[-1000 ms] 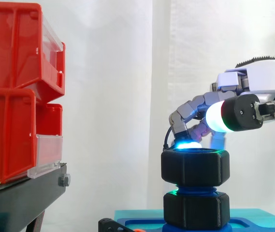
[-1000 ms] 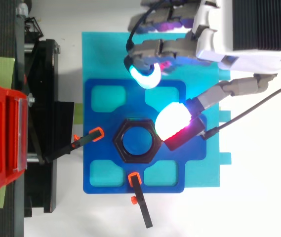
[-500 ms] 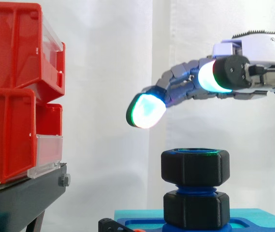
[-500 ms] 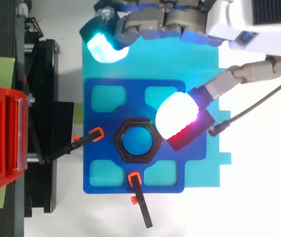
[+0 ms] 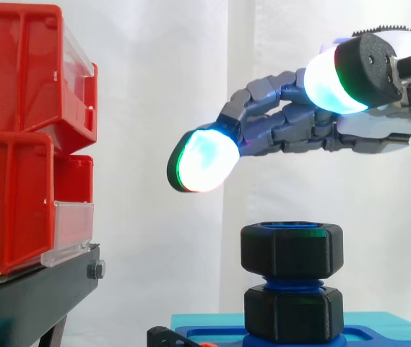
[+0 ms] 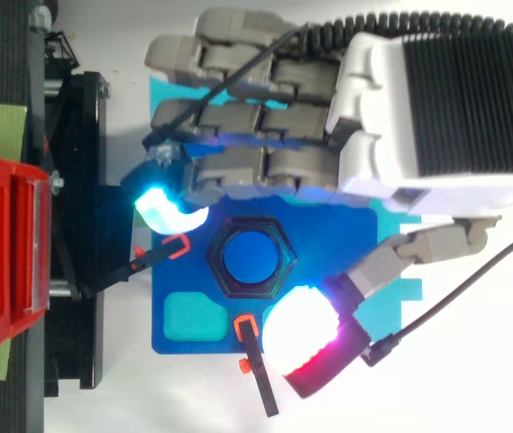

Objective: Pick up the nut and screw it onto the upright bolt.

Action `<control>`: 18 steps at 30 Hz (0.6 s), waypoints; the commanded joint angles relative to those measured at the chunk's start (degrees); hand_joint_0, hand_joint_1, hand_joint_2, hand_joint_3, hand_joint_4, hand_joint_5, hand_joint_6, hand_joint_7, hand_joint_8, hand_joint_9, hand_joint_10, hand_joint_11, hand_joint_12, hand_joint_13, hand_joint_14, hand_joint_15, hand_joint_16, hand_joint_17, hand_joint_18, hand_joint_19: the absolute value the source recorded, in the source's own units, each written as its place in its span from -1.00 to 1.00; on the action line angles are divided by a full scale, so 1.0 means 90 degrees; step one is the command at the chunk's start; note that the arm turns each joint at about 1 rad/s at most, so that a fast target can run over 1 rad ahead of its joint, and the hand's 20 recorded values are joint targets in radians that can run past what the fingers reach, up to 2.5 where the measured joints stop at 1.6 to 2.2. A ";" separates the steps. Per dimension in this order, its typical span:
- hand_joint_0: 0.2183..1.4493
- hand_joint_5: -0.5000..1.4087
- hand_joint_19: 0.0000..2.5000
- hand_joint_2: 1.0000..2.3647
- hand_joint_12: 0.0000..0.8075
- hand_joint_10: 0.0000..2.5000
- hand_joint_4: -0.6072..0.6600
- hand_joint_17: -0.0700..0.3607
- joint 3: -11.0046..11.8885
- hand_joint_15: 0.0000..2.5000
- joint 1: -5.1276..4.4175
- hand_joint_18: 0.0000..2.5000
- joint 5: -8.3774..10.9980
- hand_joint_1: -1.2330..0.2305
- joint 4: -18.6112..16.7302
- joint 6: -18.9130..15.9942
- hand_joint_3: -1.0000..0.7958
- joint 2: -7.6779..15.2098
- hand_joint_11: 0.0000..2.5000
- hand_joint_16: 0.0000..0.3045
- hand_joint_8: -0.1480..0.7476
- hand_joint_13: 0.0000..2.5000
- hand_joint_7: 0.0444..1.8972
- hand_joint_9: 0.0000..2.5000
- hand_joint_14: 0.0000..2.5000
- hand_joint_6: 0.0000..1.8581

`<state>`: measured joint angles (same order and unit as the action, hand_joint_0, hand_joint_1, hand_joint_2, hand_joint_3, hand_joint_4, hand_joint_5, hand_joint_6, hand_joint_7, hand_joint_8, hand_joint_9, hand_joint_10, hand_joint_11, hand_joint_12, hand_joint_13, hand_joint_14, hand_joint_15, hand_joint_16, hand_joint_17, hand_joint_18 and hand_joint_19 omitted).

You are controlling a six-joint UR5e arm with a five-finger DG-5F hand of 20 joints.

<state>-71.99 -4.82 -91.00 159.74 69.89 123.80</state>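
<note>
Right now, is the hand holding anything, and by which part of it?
Nothing is held. The hand hovers open above the nut, which sits on top of the bolt, fingers clear of it.

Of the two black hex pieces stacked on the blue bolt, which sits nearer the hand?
The upper nut, at the top of the bolt; the open hand hovers above it without touching. The lower one sits down on the blue base.
</note>
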 commanded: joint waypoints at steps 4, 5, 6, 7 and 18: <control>-0.69 -0.64 -0.99 -1.00 -0.02 -1.00 0.24 -0.04 -0.0311 -1.00 -0.0167 -1.00 0.0268 0.38 -0.0180 -0.0178 -0.44 -0.0006 -1.00 -0.60 -0.09 -1.00 -0.30 -0.75 -1.00 -0.46; -0.69 -0.64 -0.99 -1.00 -0.02 -1.00 0.24 -0.04 -0.0311 -1.00 -0.0177 -1.00 0.0278 0.38 -0.0209 -0.0188 -0.44 -0.0006 -1.00 -0.60 -0.10 -1.00 -0.30 -0.75 -1.00 -0.46; -0.69 -0.64 -0.99 -1.00 -0.02 -1.00 0.24 -0.04 -0.0321 -1.00 -0.0187 -1.00 0.0278 0.38 -0.0219 -0.0188 -0.44 0.0004 -1.00 -0.60 -0.10 -1.00 -0.30 -0.76 -1.00 -0.46; -0.69 -0.64 -0.99 -1.00 -0.02 -1.00 0.24 -0.04 -0.0311 -1.00 -0.0187 -1.00 0.0268 0.38 -0.0209 -0.0188 -0.44 -0.0006 -1.00 -0.60 -0.10 -1.00 -0.30 -0.76 -1.00 -0.46; -0.69 -0.63 -0.99 -1.00 -0.02 -1.00 0.24 -0.04 -0.0321 -1.00 -0.0128 -1.00 0.0258 0.38 -0.0092 -0.0158 -0.44 0.0004 -1.00 -0.60 -0.09 -1.00 -0.28 -0.74 -1.00 -0.46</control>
<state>-74.80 -6.02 -88.73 158.83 68.41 123.77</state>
